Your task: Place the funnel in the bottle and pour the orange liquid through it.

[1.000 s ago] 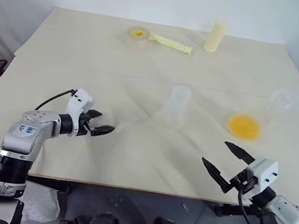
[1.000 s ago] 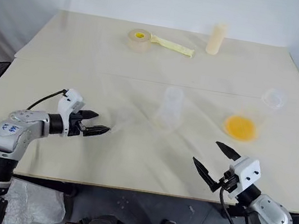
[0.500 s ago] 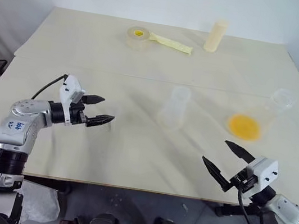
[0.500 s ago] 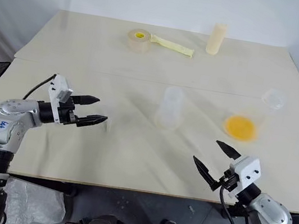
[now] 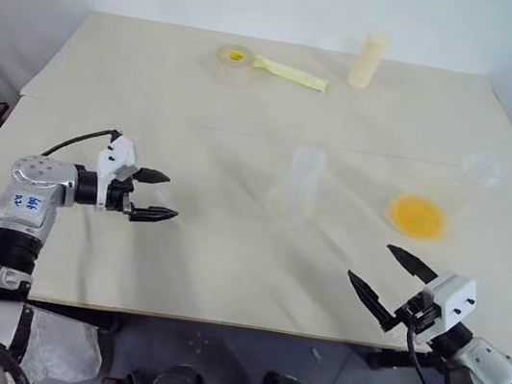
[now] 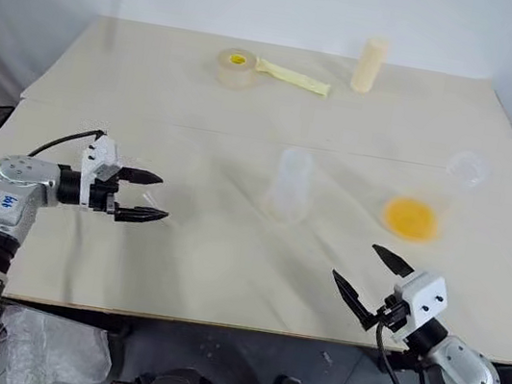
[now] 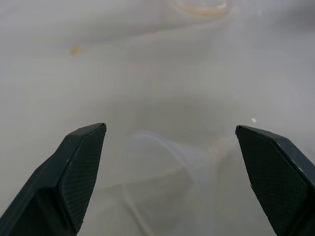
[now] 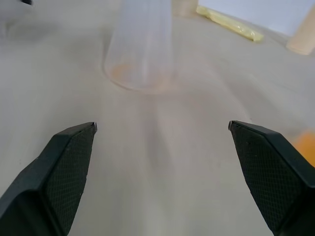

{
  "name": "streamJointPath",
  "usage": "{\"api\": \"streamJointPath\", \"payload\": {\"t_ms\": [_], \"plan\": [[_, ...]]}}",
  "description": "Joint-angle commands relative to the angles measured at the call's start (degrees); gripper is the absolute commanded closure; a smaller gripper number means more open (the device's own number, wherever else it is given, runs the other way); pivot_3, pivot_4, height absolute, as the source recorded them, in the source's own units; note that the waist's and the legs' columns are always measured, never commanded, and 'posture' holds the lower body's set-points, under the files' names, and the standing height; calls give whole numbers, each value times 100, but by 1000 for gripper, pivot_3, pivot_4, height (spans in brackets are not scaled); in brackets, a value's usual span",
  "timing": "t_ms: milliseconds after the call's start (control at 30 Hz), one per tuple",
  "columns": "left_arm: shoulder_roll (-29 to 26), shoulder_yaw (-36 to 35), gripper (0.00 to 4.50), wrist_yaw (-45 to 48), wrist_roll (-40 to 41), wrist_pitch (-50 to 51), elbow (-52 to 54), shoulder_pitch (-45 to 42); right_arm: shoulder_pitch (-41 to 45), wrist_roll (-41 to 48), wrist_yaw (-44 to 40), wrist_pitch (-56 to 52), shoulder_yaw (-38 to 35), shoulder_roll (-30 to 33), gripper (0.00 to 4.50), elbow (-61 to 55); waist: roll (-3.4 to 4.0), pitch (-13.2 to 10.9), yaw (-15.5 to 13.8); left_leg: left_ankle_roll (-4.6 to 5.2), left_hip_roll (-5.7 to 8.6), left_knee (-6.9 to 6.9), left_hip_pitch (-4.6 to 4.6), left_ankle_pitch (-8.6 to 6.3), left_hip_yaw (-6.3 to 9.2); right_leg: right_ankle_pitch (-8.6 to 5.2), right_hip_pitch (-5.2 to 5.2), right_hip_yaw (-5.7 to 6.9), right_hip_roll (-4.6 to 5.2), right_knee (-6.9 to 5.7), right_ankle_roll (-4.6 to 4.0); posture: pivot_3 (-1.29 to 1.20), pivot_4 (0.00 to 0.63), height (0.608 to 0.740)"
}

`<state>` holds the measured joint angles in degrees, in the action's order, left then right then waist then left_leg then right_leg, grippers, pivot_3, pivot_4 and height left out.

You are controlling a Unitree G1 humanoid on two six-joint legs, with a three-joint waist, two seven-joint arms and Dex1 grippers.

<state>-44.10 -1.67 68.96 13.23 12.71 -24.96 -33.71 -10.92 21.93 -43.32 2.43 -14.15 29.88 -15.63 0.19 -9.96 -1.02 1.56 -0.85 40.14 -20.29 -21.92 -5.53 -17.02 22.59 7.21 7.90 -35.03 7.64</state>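
Both tools gape wide, holding nothing. Left tool [image 5: 156, 196] hovers with the funnel [image 7: 162, 162] lying just ahead between its fingers; the bottle [image 5: 301, 182] stands beyond the right tool [image 5: 385, 274], orange liquid [image 5: 418, 216] nearer.

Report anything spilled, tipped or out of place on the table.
Nothing spilled. The funnel lies on its side on the table, between the open left claw's fingers. The bottle stands upright; the orange liquid stays in its flask.
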Motion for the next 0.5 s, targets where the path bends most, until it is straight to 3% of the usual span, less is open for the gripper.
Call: {"api": "streamJointPath", "payload": {"t_ms": [33, 67, 167, 333, 500], "plan": [[-118, -186, 23, -25, 191, 244, 509, 238, -64, 83, 35, 110, -181, 24, 0, -210, 0, 0, -10, 0, 1, 1, 0, 0, 3, 0, -1, -2, 1, -1, 0, 0, 150, 740], [-153, -212, 23, -35, 217, 354, 632, 323, -78, 89, 35, 115, -187, 29, 0, -211, 0, 0, -16, 0, 1, 2, 0, 0, 7, 0, -1, -3, 2, 0, 0, 0, 150, 740], [-322, -321, 614, -25, 352, 761, 1104, 624, -95, 97, 18, 139, -195, 45, 0, -197, 0, 0, -12, 0, 0, 2, 0, 0, 15, 0, -1, -4, 1, -1, 0, 0, 150, 740], [-492, -484, 2061, -192, 484, 1116, 1568, 971, -64, 106, -29, 164, -181, 70, 0, -148, 0, 0, -26, 0, -2, 2, 2, 0, 23, 0, 0, -8, 2, 0, 0, 0, 150, 740], [-396, -636, 2720, -424, 557, 1096, 1722, 1137, 31, 113, -102, 142, -121, 79, 0, -90, 0, 0, -35, 1, 0, 2, 3, -1, 25, 0, -1, -15, 3, 0, -1, 0, 150, 740]]}}
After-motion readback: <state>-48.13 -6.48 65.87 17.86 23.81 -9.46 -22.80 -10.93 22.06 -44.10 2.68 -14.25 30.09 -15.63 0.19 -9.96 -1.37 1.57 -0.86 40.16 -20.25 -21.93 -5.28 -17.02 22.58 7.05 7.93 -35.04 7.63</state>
